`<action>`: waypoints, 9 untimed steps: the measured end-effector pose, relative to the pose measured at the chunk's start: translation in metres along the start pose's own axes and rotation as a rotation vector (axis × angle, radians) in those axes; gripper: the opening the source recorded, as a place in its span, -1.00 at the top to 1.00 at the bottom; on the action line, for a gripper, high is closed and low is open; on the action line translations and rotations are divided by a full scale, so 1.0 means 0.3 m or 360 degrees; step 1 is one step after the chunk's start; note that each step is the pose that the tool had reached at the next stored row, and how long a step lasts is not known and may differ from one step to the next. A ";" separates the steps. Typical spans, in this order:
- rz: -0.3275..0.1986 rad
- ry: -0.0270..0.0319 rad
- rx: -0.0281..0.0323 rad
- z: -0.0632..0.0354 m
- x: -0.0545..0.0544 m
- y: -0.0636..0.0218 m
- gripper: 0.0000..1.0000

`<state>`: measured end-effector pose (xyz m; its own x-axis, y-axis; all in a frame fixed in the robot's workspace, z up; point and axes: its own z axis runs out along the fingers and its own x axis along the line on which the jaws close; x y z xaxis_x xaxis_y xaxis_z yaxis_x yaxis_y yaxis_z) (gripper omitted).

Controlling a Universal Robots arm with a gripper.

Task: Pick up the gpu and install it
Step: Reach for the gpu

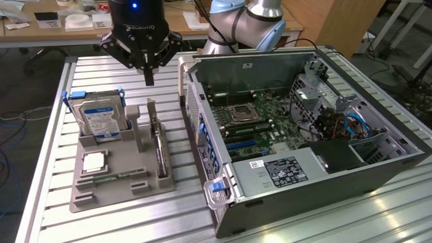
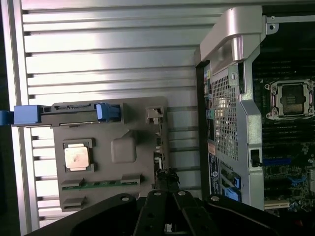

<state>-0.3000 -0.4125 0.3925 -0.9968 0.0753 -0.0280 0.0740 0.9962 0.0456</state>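
Note:
The gpu (image 1: pixel 159 144) stands on edge in a slot along the grey tray's (image 1: pixel 125 190) side nearest the computer case, its silvery bracket end toward the back. In the wrist view the gpu (image 2: pixel 159 142) shows edge-on as a thin strip. My black gripper (image 1: pixel 149 80) hangs shut above the tray's back end, over the gpu's bracket end and well clear of it, holding nothing. Seen from the wrist, the gripper (image 2: pixel 166 196) has its fingers pressed together in line with the card.
The tray also holds a blue-labelled hard drive (image 1: pixel 101 119) upright, a processor chip (image 1: pixel 94 162) and a green memory stick (image 1: pixel 111 177). The open computer case (image 1: pixel 378 152) with its motherboard (image 1: pixel 253 119) lies at the exterior view's right, on a ribbed metal table (image 1: pixel 88 76).

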 end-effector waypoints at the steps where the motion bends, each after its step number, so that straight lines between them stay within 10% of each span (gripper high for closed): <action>1: 0.0000 0.00001 0.00001 0.000 0.000 -0.002 0.79; 9: 0.0000 -0.00001 -0.00001 0.000 0.002 -0.008 0.79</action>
<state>-0.3009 -0.4148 0.3924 -0.9968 0.0752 -0.0281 0.0739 0.9962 0.0457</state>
